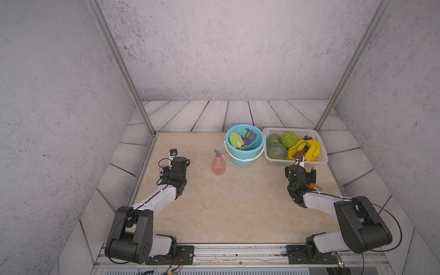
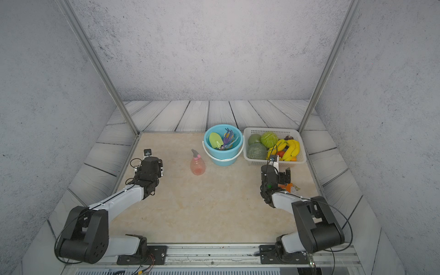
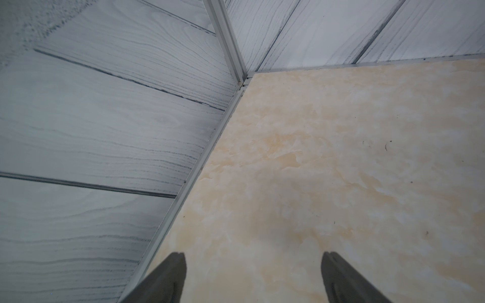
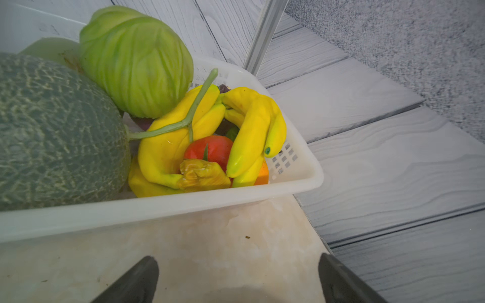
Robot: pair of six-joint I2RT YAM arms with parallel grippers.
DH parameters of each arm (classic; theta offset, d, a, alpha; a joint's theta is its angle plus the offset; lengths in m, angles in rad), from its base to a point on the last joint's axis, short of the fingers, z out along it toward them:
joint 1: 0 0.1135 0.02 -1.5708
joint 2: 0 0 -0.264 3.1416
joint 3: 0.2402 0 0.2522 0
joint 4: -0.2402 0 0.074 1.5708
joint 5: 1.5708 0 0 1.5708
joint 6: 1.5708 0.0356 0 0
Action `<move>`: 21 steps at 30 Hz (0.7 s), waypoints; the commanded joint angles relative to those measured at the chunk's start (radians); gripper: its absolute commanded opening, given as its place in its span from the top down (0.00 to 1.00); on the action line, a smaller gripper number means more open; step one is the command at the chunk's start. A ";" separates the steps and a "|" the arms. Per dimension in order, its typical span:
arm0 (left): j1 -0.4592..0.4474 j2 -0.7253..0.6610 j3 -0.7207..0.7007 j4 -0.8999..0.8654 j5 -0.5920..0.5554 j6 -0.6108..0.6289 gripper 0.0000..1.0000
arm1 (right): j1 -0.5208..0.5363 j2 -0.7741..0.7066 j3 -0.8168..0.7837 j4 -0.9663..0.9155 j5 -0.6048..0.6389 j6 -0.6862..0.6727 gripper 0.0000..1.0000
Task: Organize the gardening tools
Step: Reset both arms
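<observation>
Pink spray bottle [image 1: 218, 165], light-blue bucket [image 1: 238, 160], white basket [image 1: 281, 162]

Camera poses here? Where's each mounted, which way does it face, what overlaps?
Both top views: high above the robot's base, looking down and forward over the table; left arm and right arm show whole.
Left wrist: on the left arm, facing the table's far-left corner; the open left hand shows as two fingertips.
Right wrist: on the right arm, facing the basket; the open right hand shows likewise.
Shared: top views and right wrist see the basket's bananas.
</observation>
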 commanded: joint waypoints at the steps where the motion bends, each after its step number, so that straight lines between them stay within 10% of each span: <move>1: 0.022 0.044 -0.063 0.249 0.052 0.074 0.14 | -0.006 0.101 -0.051 0.306 -0.071 -0.051 0.01; 8: 0.085 0.176 -0.243 0.684 0.255 0.100 0.15 | -0.155 0.043 -0.053 0.159 -0.398 0.068 0.01; 21: 0.149 0.170 -0.173 0.526 0.362 0.058 0.01 | -0.184 0.100 -0.056 0.225 -0.415 0.084 0.01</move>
